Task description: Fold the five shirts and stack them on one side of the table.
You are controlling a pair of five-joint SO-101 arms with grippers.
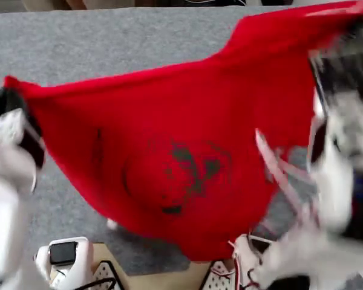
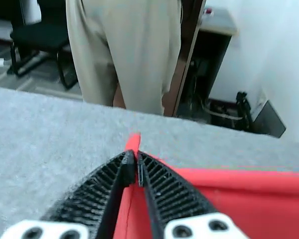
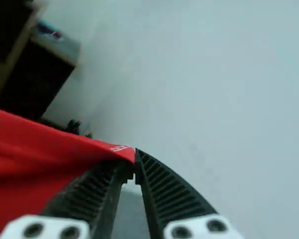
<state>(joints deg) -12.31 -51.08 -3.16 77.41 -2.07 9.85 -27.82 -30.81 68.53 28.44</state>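
The setting is an office-type room fitted out as a robotics test area. The work surface is a table [image 2: 35, 134] covered with grey felt-like fabric, with a white robot arm [image 1: 9, 181] at its near edge. Beyond the far edge stand a black chair [image 2: 37, 35] with a metal frame and a dark cabinet [image 2: 209, 59]. Loose cables [image 2: 214, 112] and a small black tripod-like stand [image 2: 242, 107] lie on the floor against a plain white wall [image 2: 269, 45].
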